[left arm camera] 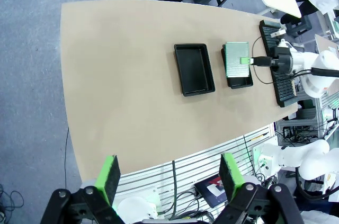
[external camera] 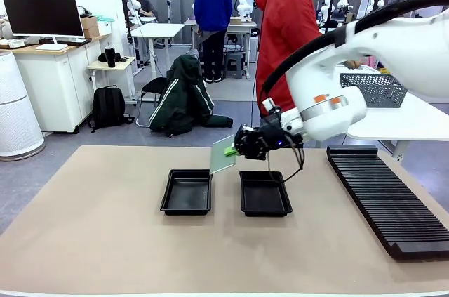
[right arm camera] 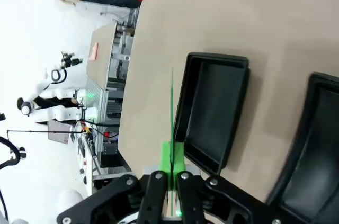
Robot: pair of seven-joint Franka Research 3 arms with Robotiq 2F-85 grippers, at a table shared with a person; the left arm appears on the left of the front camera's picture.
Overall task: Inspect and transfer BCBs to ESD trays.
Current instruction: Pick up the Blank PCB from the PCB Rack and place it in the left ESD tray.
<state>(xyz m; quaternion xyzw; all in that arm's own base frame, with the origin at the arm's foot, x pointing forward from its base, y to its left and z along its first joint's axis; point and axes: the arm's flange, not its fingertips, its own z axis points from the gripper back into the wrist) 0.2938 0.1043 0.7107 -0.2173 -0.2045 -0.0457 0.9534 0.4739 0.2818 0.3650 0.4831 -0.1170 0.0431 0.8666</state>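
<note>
One BCB point(external camera: 222, 155), a thin pale grey-green board, hangs nearly upright above the gap between the two ESD trays. My right gripper point(external camera: 232, 149) is shut on the board's right edge. In the right wrist view the BCB point(right arm camera: 171, 108) is edge-on between the green pads point(right arm camera: 166, 156), beside one black tray point(right arm camera: 211, 112); the other tray point(right arm camera: 313, 144) lies at the right. Both the left tray point(external camera: 170, 203) and the right tray point(external camera: 246, 207) hold nothing. My left gripper point(left arm camera: 170, 177) is open, high above the table, looking down on the trays point(left arm camera: 194, 69) and the board point(left arm camera: 235, 55).
A long black ribbed rack point(external camera: 384, 199) lies along the table's right side. A dark mesh basket point(external camera: 373, 89) stands on a white table behind it. A person in a red top point(external camera: 283, 27) stands at the far side. Bare tan tabletop point(external camera: 105, 227) spreads to the left and front.
</note>
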